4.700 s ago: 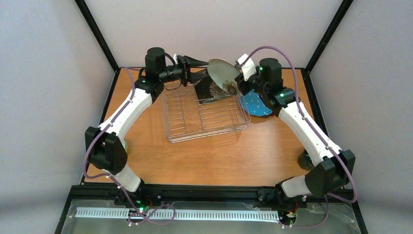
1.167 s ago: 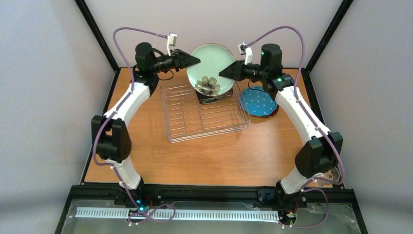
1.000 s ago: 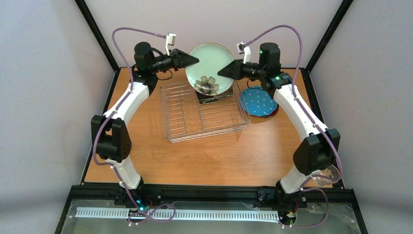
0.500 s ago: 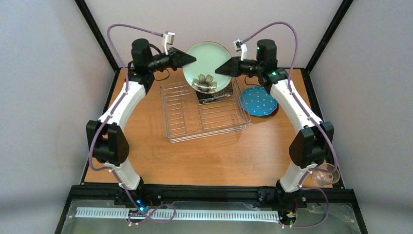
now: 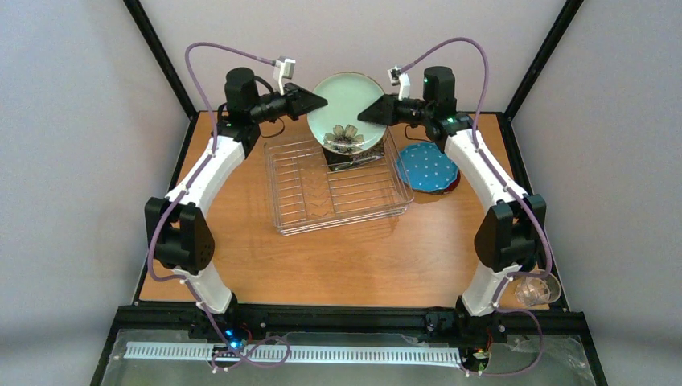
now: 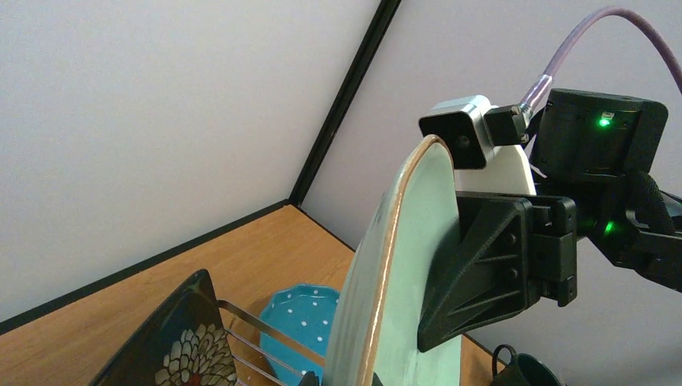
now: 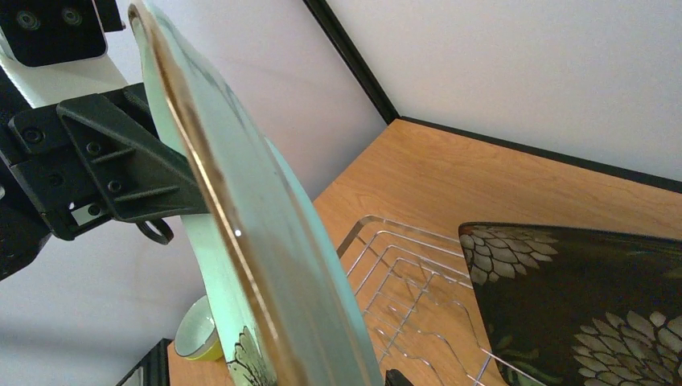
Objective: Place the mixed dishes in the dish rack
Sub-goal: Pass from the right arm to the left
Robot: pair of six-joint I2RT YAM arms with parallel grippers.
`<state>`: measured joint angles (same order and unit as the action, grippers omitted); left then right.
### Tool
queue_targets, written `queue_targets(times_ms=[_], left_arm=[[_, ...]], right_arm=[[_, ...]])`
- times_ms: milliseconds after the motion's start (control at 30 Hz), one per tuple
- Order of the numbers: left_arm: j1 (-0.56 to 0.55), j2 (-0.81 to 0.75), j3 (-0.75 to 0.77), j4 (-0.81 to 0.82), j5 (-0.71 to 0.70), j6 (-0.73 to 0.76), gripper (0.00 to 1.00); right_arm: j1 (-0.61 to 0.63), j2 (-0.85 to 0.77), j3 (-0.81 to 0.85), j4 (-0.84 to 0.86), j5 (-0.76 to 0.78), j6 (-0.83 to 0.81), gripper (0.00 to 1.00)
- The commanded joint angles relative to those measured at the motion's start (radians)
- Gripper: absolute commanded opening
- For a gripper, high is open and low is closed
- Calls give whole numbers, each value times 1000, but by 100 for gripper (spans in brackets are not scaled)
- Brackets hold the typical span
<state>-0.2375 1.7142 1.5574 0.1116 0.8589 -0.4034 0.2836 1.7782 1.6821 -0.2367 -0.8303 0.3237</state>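
Observation:
The pale mint plate (image 5: 347, 108) stands on edge in the air over the back of the dish rack (image 5: 306, 193). My left gripper (image 5: 320, 100) is shut on its left rim; in the left wrist view the rim (image 6: 386, 265) runs down between the fingertips. My right gripper (image 5: 363, 114) straddles the right rim, one finger (image 6: 482, 269) lying by the plate's face. Whether it still pinches is unclear. The black square floral plate (image 5: 351, 154) leans in the rack below. The blue dotted plate (image 5: 426, 167) lies on the table to the right.
A clear glass cup (image 5: 535, 289) stands at the table's near right corner. A dark green mug (image 6: 527, 374) shows beyond the plate in the left wrist view. A yellow-green bowl (image 7: 195, 336) sits on the table left of the rack (image 7: 402, 265).
The mint plate has turned from edge-on to facing the top camera and has risen. My left gripper has closed on its left rim. In the last second, both elbows shifted slightly.

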Motion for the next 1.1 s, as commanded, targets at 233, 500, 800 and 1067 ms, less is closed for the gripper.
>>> queue_targets(times_ms=[233, 500, 800, 1067], left_arm=[[-46, 8, 3, 25, 73, 33, 0], [-46, 24, -11, 22, 70, 57, 0], [-47, 23, -12, 53, 103, 18, 0], [-47, -2, -26, 113, 133, -45, 0]], right_arm=[[-37, 59, 3, 87, 97, 32, 58], [-63, 76, -16, 96, 92, 29, 59], [-77, 96, -19, 95, 82, 29, 59], [-101, 93, -45, 129, 53, 55, 62]])
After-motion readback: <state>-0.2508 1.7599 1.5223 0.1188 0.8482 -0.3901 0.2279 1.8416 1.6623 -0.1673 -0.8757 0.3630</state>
